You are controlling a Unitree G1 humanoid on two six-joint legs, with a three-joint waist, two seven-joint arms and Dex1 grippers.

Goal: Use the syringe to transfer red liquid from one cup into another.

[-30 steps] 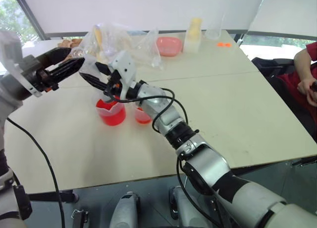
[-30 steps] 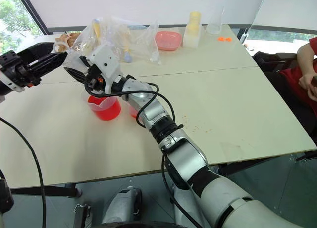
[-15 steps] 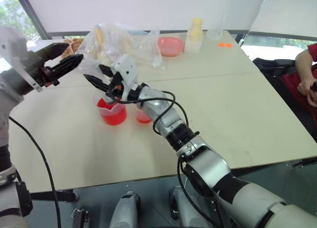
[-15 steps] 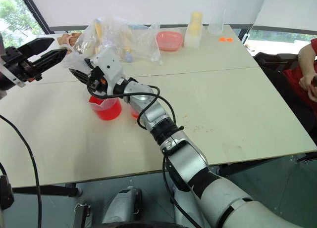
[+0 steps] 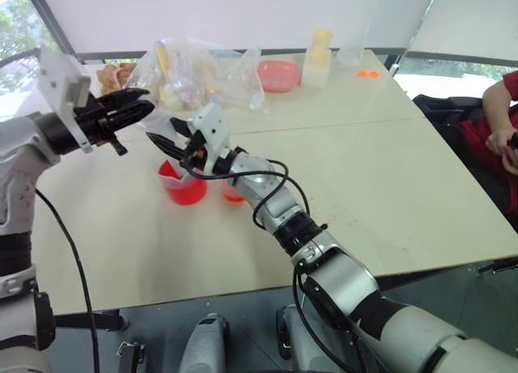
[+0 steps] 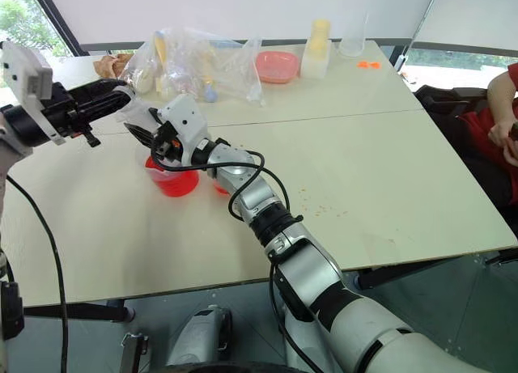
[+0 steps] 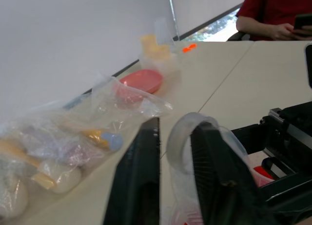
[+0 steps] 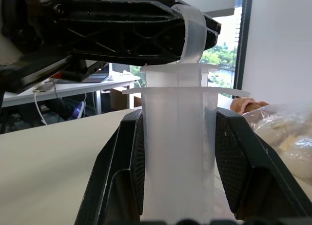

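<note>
Centrally, right gripper (image 8: 176,152) clamps syringe (image 8: 176,137) (table edges distant).

head pair: high, forward-down, shared table (image 5: 388,187) | wrists: close-up

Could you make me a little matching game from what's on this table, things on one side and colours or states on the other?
Things:
1. syringe
2. bowl
3. wide beaker
4. plastic bag

Descriptions:
a. pink
b. clear and crumpled
c. clamped in the right gripper
d. holds red liquid

Pairs: 1-c, 2-a, 3-d, 4-b
</note>
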